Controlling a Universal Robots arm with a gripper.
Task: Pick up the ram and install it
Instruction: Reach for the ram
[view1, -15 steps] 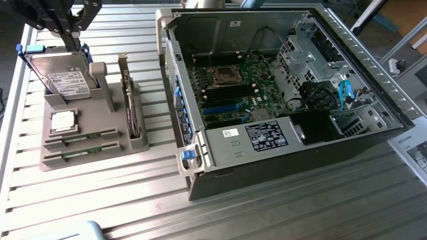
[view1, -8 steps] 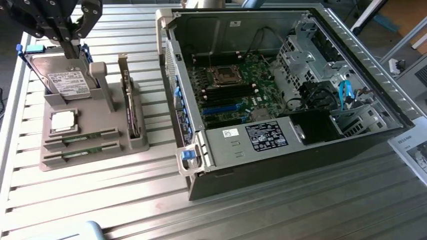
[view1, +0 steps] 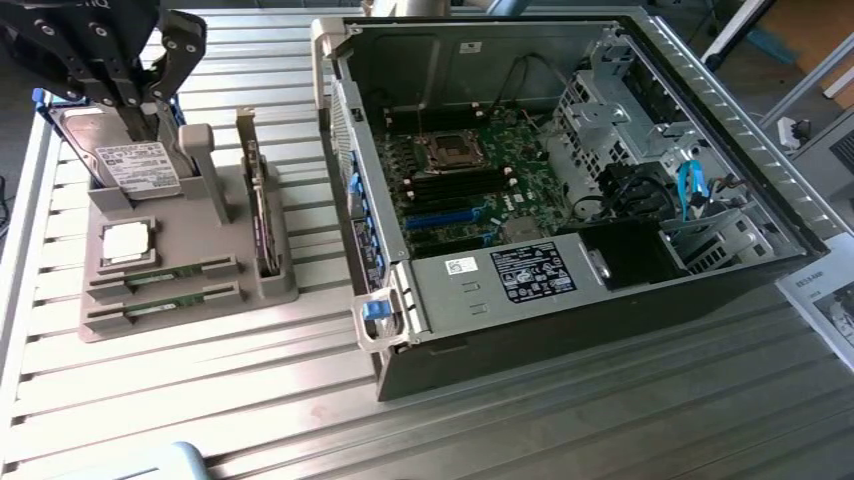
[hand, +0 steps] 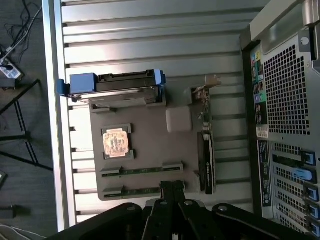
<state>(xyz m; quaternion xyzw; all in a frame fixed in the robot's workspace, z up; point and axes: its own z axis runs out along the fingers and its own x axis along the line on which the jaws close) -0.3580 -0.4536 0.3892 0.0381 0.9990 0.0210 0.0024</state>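
gripper: jaws together, just over the top end of the hard drive, at the exterior view's upper left
ram: two green sticks lying in the near slots of the grey holder
card: upright in the holder, beside the drive
computer case: open, motherboard showing, on the slatted worktop
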